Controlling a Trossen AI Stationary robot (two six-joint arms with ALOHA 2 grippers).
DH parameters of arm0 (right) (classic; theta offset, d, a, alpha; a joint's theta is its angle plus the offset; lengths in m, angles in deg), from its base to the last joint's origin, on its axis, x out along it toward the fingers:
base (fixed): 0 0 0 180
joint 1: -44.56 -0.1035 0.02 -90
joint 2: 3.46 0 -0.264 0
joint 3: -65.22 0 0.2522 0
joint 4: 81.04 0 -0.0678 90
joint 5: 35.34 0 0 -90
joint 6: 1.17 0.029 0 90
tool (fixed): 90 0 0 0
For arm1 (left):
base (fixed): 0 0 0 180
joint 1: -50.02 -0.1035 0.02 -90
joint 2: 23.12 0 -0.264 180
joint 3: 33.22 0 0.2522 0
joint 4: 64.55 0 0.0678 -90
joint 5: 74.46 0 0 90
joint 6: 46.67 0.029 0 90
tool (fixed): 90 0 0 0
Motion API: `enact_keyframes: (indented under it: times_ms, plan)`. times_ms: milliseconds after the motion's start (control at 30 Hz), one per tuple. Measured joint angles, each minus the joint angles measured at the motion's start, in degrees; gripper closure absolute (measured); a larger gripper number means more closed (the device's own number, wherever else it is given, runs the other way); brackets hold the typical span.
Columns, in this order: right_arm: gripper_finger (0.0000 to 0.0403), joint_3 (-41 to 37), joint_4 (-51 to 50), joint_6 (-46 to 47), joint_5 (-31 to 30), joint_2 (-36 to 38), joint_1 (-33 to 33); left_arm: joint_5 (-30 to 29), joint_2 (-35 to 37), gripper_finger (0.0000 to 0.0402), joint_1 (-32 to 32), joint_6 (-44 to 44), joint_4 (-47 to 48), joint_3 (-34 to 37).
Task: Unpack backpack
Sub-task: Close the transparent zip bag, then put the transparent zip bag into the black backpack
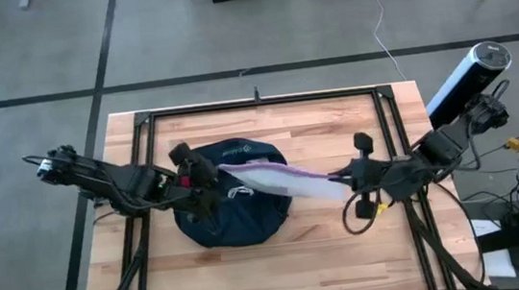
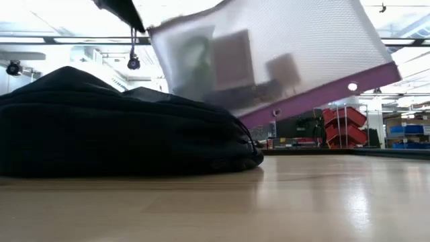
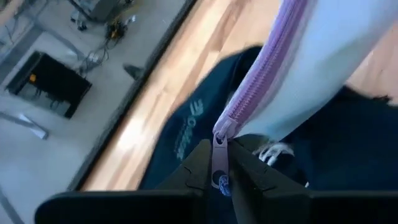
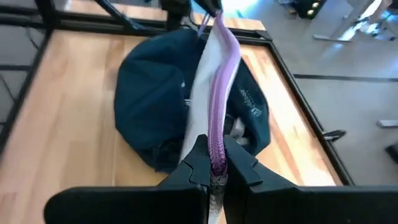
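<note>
Two hands [image 1: 207, 177] [image 1: 348, 180], taut mesh pouch [image 1: 287, 179]

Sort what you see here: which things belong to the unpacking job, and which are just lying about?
In the job:
backpack
zip pouch, stretched between both grippers
left gripper, on its zipper pull
right gripper, on its other end

Lying about:
red bins, in the room behind

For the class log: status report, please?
Left pincer shut on pouch zip pull. Right pincer shut on pouch's other end. Pouch held above backpack. Nothing blocking.

Navy backpack [image 1: 238, 215], white logo; clear pouch [image 1: 287, 179], purple zip edge; light wood table [image 1: 329, 254].
</note>
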Motion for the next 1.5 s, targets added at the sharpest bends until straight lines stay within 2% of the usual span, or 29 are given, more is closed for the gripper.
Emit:
enact_keyframes:
  times_ms: [133,233,333,433,600,733,833,1000,1100,1200,1267,1333,1500]
  plan:
    - [0.0403,0.0,5.0,-6.0,-6.1,-1.7,2.2,-0.3,0.3,0.0376,-5.4,-0.1,-4.0,4.2]
    - [0.0403,-0.1,13.5,-13.6,-6.2,-2.2,5.6,0.2,0.5,0.0376,-11.2,5.7,-9.7,4.5]
    - [0.0403,0.0,22.9,-20.4,-2.7,-3.2,8.8,2.1,0.9,0.0376,-16.2,14.9,-19.7,4.1]
    - [0.0403,0.0,28.1,-23.5,3.3,-5.3,11.2,10.0,0.9,0.0376,-20.2,22.8,-27.5,4.0]
    - [0.0403,-0.6,27.6,-20.5,14.8,-10.9,12.8,19.8,0.1,0.0375,-22.0,23.6,-26.4,4.4]
    - [0.0403,-1.3,25.3,-17.4,19.5,-16.8,12.8,33.8,-0.3,0.0363,-21.7,21.8,-24.9,6.6]
    - [0.0403,-1.4,22.4,-15.6,18.1,-19.6,13.5,41.5,-0.5,0.0343,-21.1,19.4,-24.7,9.8]
    - [0.0403,-1.4,21.5,-15.4,17.4,-20.0,15.6,44.5,-0.6,0.0288,-19.9,15.5,-25.9,15.5]
    - [0.0403,-1.4,20.7,-16.9,17.4,-18.2,17.2,46.2,-0.6,0.0243,-19.2,11.9,-31.9,19.5]
    - [0.0403,-1.4,20.0,-19.1,17.3,-16.0,18.7,44.1,-0.6,0.0198,-19.0,8.2,-39.6,23.6]
    - [0.0403,-1.4,19.7,-20.4,17.2,-14.2,19.4,41.5,-0.6,0.0172,-19.1,5.8,-41.4,25.4]
    - [0.0403,-1.4,19.0,-22.1,17.2,-11.7,19.8,39.3,-0.6,0.0154,-19.0,2.5,-41.5,27.2]
    - [0.0403,-1.4,18.0,-27.0,16.8,-4.2,21.3,39.7,-1.3,0.0142,-16.6,-8.4,-42.7,30.8]
